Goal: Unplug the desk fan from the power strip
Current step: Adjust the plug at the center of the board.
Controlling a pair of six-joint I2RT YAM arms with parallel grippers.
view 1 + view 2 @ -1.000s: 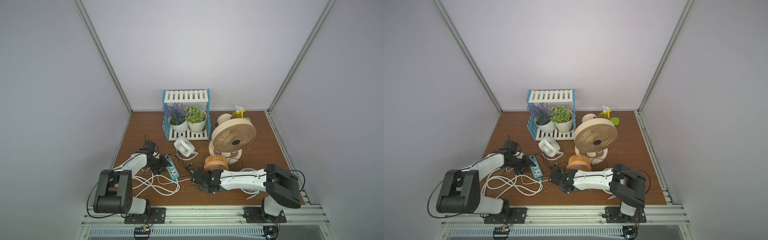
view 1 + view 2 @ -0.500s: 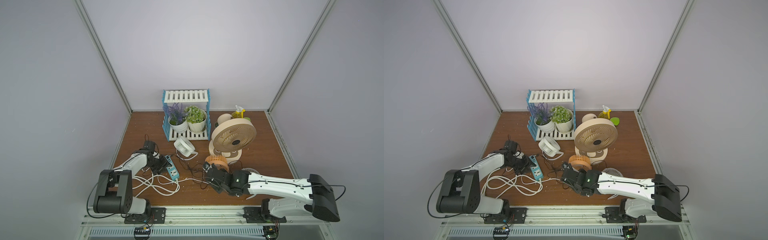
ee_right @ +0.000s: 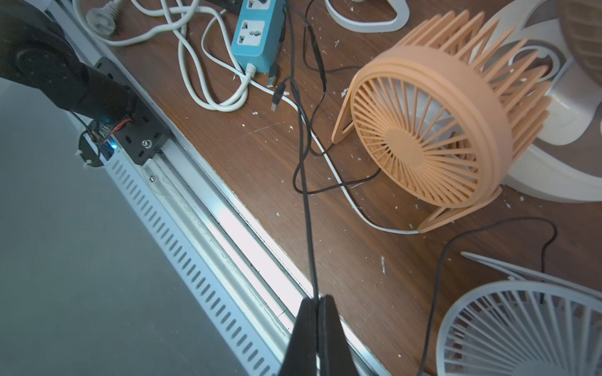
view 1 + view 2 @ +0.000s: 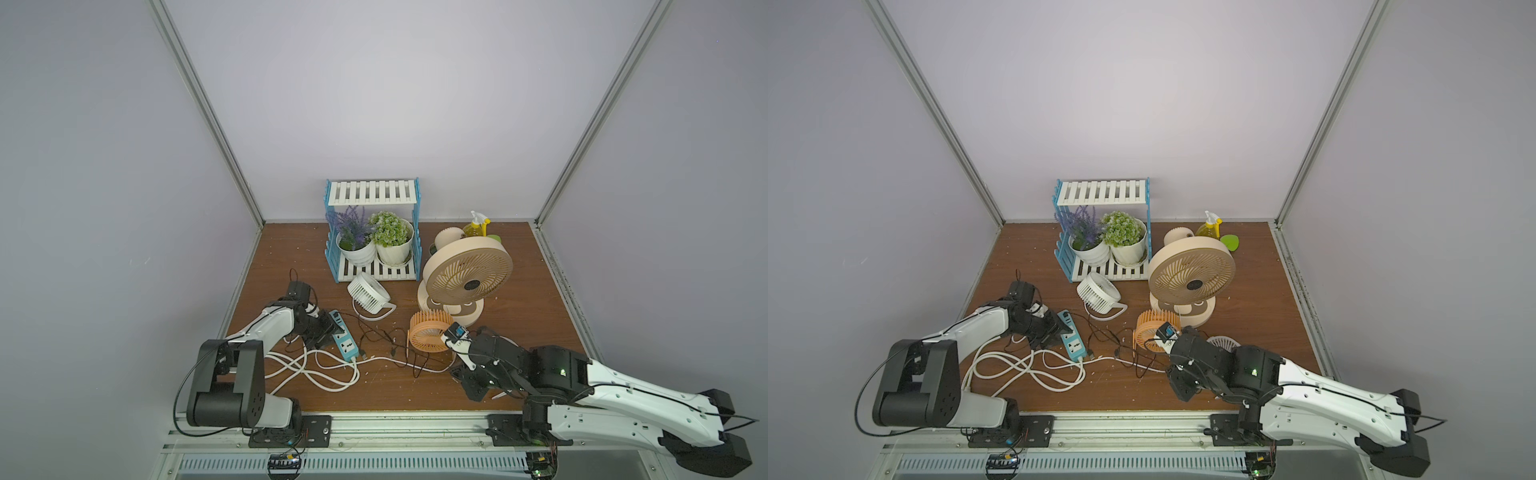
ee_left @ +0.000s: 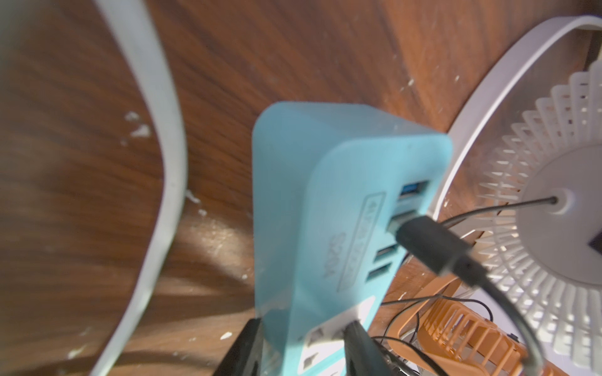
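The teal power strip (image 4: 344,340) (image 4: 1073,340) lies at the left of the wooden table. My left gripper (image 5: 301,345) (image 4: 332,328) is shut on the strip (image 5: 325,195), one finger on each long side. A black USB plug (image 5: 430,241) sits in one of its end ports. My right gripper (image 3: 314,302) (image 4: 469,390) hangs over the table's front edge, shut on a thin black cable (image 3: 306,211) that runs taut toward the strip (image 3: 257,35). Two loose USB plugs (image 3: 273,88) lie by the strip's cord end. Which desk fan the held cable belongs to does not show.
Several fans stand nearby: a small white one (image 4: 368,293), an orange one (image 4: 430,332) (image 3: 423,130), a large beige one (image 4: 467,274) and a white one (image 3: 521,325) under my right arm. A thick white cord (image 4: 316,370) coils at the front left. A blue-and-white plant shelf (image 4: 374,232) stands behind.
My right gripper has pulled back from beside the strip to the front right, drawing the black cable with it; its elbow has swung out right. The left arm has not moved.
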